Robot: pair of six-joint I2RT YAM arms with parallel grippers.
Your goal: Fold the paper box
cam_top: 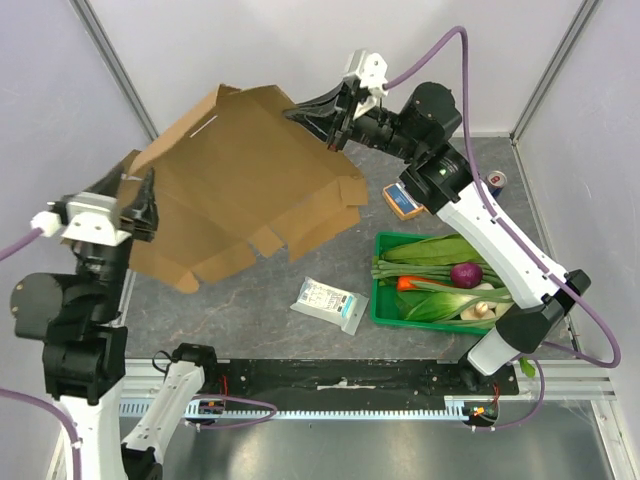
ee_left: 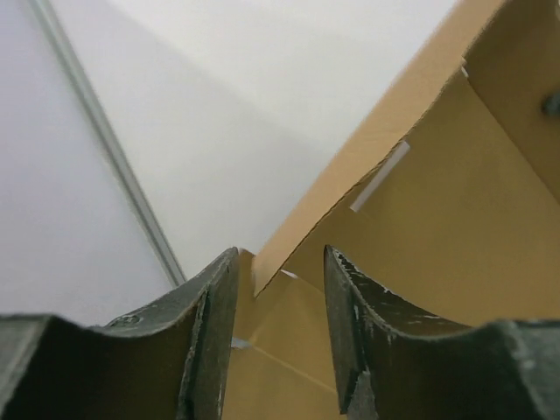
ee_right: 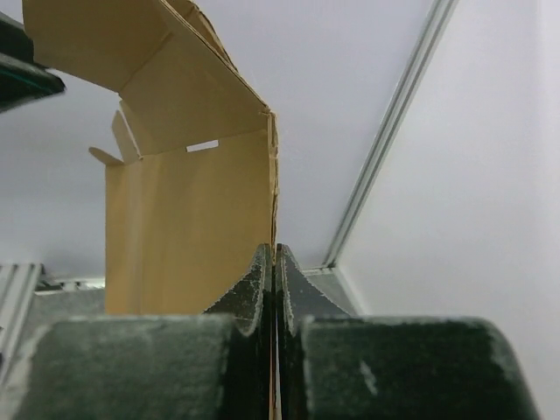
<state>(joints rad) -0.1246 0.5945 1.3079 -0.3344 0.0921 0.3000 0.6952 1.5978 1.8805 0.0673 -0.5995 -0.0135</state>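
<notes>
Grey mottled tabletop [cam_top: 250,312], white walls [cam_top: 300,40]; paper box [cam_top: 240,180] tilted above.

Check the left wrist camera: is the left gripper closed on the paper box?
No, the fingers of the left gripper stand apart, the paper box showing between them.

Black-and-white arms [cam_top: 497,232], purple cables [cam_top: 601,322], scuffed dark jaws, white wrist mounts [cam_top: 366,70]
</notes>
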